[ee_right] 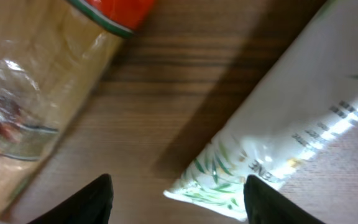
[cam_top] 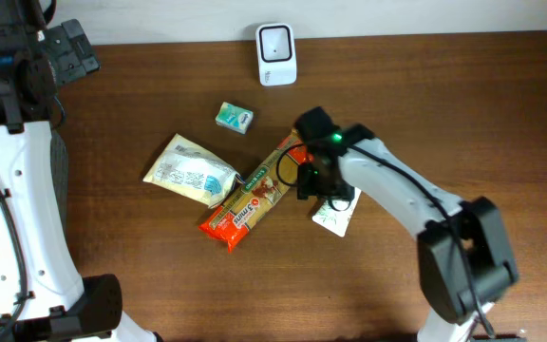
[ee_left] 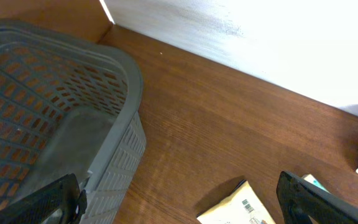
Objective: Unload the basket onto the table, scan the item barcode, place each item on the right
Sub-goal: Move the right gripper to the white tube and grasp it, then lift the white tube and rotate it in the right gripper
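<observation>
The right gripper (ee_right: 178, 190), jaws spread around the white pouch's (ee_right: 291, 112) corner, should pinch only that edge, clear of the snack bag (ee_right: 36, 93); the left gripper (ee_left: 182, 199) hangs spread wide.

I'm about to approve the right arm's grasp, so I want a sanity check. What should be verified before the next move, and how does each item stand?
1. Right end effector jaws apart: ok.
2. White packet centred in the gap: not ok; only its corner pokes in.
3. Orange snack pack clear of the grasp: cannot tell; it lies close on the other side.
4. Scanner unobstructed: ok; it stands alone near the table's far edge.
5. Barcode on the white packet located: cannot tell; none shows.
6. Left end effector out of the way: ok; open, over by the basket.
</observation>
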